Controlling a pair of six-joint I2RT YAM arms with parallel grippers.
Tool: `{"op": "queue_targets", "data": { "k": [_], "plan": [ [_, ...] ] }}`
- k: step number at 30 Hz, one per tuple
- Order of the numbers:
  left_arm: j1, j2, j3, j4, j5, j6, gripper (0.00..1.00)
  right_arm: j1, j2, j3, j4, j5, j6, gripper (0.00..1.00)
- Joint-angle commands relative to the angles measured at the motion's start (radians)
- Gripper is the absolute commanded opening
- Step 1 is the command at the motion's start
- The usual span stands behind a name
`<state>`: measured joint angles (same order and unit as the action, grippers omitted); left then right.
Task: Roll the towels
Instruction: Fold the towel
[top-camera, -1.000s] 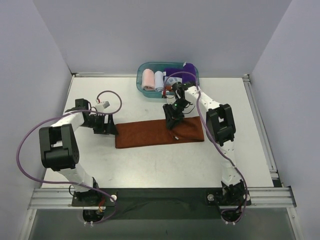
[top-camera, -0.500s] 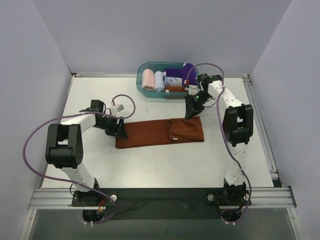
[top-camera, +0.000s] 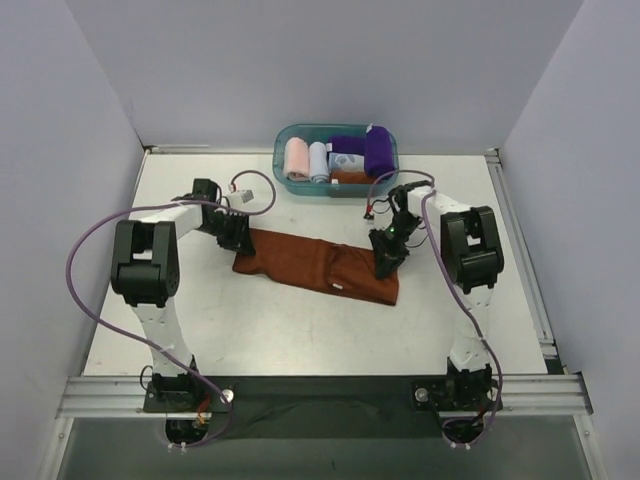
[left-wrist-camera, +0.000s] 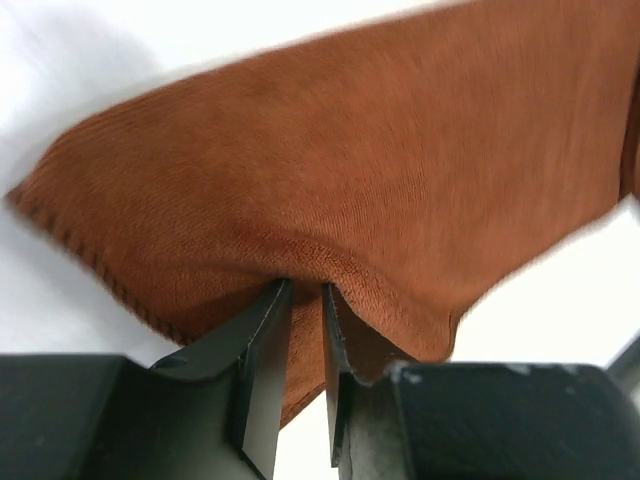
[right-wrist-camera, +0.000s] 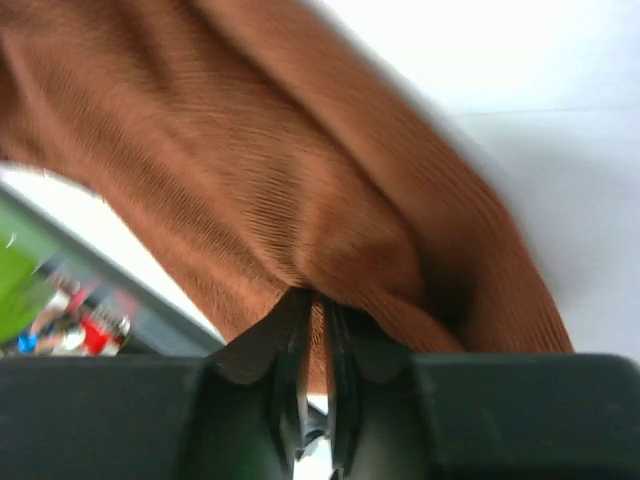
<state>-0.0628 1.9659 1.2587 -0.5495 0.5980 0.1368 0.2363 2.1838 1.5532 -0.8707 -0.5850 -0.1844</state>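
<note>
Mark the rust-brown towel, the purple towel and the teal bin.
rust-brown towel (top-camera: 310, 263), top external view, middle of the cloth.
purple towel (top-camera: 379, 152), top external view, middle of the roll.
teal bin (top-camera: 279, 160), top external view, left rim.

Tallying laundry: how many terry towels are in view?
At least 4: a rust-brown terry towel on the white table; deep purple, pink and pale-blue towels in the teal plastic bin. More may hide there.

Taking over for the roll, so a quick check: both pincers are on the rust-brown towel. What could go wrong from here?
The left pincer is shut on only a thin fold at the edge of the rust-brown towel; a tug could pull it free.
The right pincer also holds just a small bunch, and that end lies doubled over, so the roll may start lumpy.
The towel lies slanted across the table, so it may roll crooked.
</note>
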Motion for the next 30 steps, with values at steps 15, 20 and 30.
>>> {"op": "queue_targets", "data": {
  "k": [15, 20, 30],
  "plan": [
    [-0.005, -0.127, 0.049, 0.054, -0.041, 0.015, 0.60, 0.029, -0.245, -0.091, -0.024, -0.130, -0.052, 0.36],
    [-0.028, -0.079, 0.027, 0.074, -0.044, -0.006, 0.54, 0.044, -0.174, -0.123, -0.008, -0.073, -0.063, 0.36],
    [-0.088, 0.088, 0.148, 0.094, -0.041, -0.023, 0.48, 0.119, -0.144, -0.269, 0.027, -0.139, -0.040, 0.00]
  ]
}}
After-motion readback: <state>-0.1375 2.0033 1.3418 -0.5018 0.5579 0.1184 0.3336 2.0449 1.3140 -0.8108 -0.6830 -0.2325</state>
